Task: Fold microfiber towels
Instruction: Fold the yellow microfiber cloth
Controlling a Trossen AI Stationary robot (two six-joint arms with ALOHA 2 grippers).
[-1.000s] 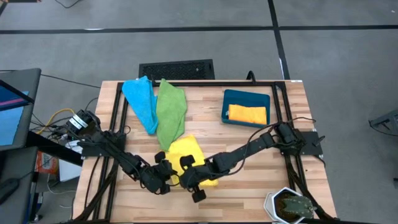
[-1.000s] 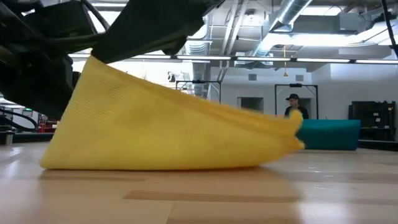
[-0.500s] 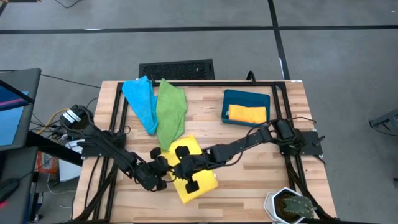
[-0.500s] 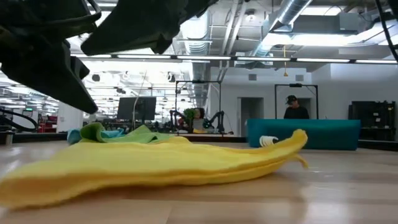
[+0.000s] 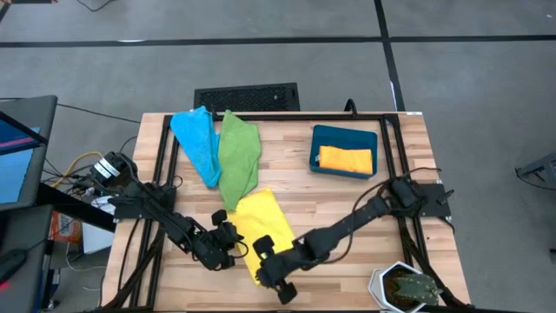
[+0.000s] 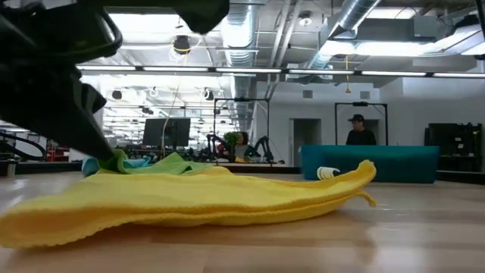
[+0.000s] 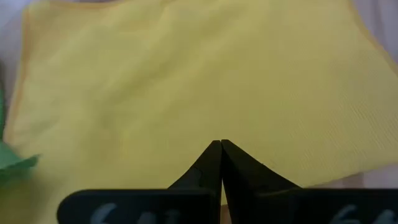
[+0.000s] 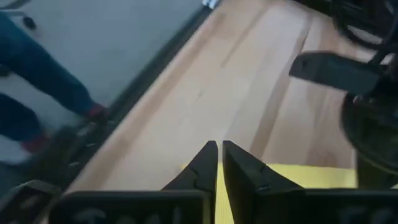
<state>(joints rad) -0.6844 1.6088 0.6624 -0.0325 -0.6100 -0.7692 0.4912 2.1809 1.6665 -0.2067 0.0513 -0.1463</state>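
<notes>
The yellow towel [image 5: 259,228] lies flat on the wooden table near its front edge; it also shows in the low view [image 6: 197,199]. My left gripper [image 5: 231,245] is shut, its tips [image 7: 221,145] over the towel's left part. My right gripper [image 5: 266,268] is slightly open at the towel's near edge, and a strip of yellow shows under its fingers [image 8: 219,149]. A green towel [image 5: 237,161] and a light blue towel [image 5: 196,141] lie at the far left. An orange towel [image 5: 346,159] lies folded in the teal bin [image 5: 344,136]. My left gripper's shut fingertips point down at the yellow towel's left part [image 7: 205,118]. I cannot tell whether they touch it or stand just above it.
The green towel's near end reaches the yellow towel's far corner [image 5: 233,202]. Black frame rails run along the table's left [image 5: 161,174] and right [image 5: 395,156] sides. A small pot [image 5: 404,287] stands at the near right corner. A person [image 6: 359,130] stands in the room behind.
The yellow towel, held up at one end like a tent a second ago, has come down and now lies flat. My right gripper has then gone toward the table's near edge, to the towel's near end.
</notes>
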